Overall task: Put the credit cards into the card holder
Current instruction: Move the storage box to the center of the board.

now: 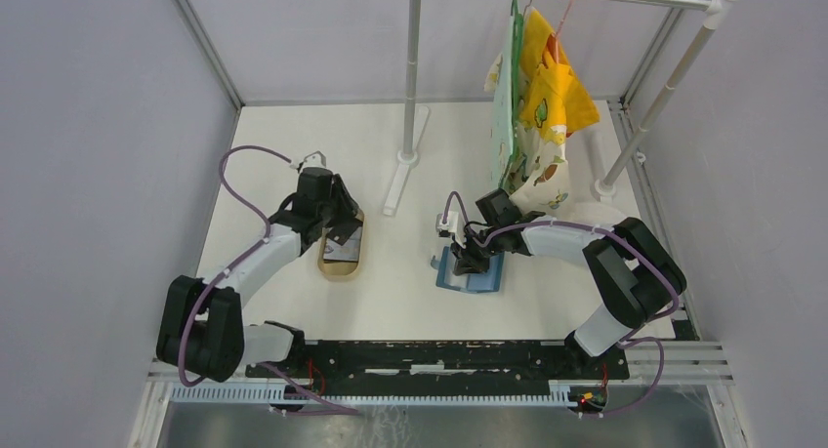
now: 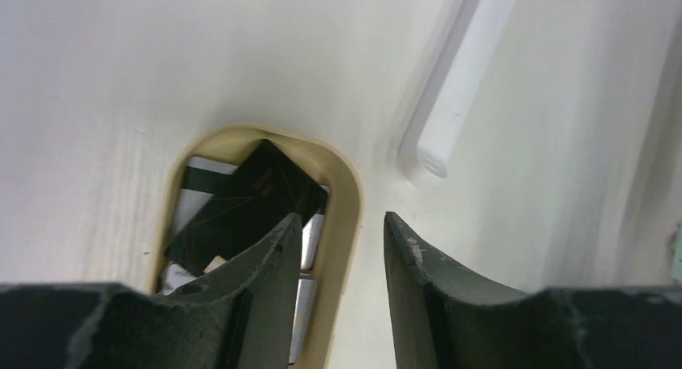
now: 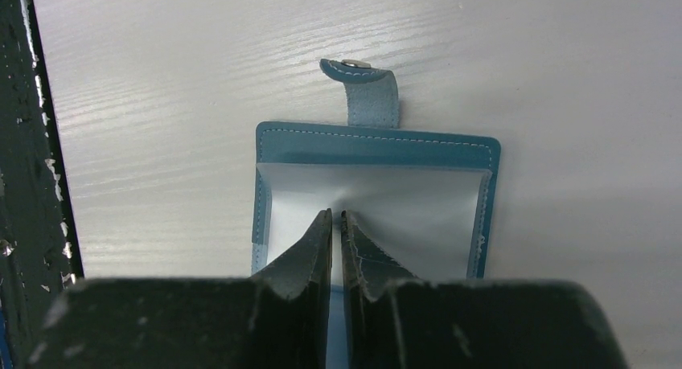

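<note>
left gripper (image 2: 338, 224) open, nothing held; it hangs well above the tan tray (image 2: 347, 194), both fingers still higher than the rim, with nothing between the jaws; cards lie in a loose stack inside the tray, dark one tilted on top, pale ones under it, none in the holder yet; right gripper (image 3: 336, 218) closed to a thin slit on the white lining of the card holder (image 3: 374, 144), looks like it pinches that ply to keep the pocket open, can't be sure it isn't just pressing down; holder lies open on the table well to the right of the tray, strap and snap (image 3: 355, 63) flipped away from the arm; risks: closing the left jaws as they stand would likely catch only air above the tray rather than a card; cards are thin and flat, so fingertips may slide off or take two at once; the tilted dark card may skate over the rim if nudged; on the right, a slipping pinch would let the pocket fall shut, or a pull would drag the light holder and shift the slot; both arms meeting at the holder also risks a bump
</note>
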Tool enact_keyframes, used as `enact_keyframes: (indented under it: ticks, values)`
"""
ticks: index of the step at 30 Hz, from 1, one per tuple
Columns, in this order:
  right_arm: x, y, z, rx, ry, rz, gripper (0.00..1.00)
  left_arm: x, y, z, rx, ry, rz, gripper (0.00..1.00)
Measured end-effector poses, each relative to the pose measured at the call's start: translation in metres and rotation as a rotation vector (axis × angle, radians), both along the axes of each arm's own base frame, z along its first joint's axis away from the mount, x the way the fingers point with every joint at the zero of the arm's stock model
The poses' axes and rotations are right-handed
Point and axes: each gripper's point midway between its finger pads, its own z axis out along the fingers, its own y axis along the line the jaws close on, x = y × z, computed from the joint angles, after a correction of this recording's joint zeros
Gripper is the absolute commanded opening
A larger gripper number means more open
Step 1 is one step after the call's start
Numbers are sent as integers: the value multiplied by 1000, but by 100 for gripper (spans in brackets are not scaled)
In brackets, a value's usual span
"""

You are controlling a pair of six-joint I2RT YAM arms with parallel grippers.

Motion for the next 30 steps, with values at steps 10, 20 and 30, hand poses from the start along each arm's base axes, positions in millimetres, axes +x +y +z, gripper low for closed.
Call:
enact_keyframes:
  ticks: [10, 20, 30]
  values:
    - [-1, -1, 0, -5, 4, 4, 14, -17, 48, -31, 271, 135, 78, 41]
    - [-1, -1, 0, -6, 7, 5, 14, -29, 41, -55, 370, 239, 0, 61]
    - [-1, -1, 0, -7, 6, 8, 14, -34, 39, -59, 383, 257, 18, 66]
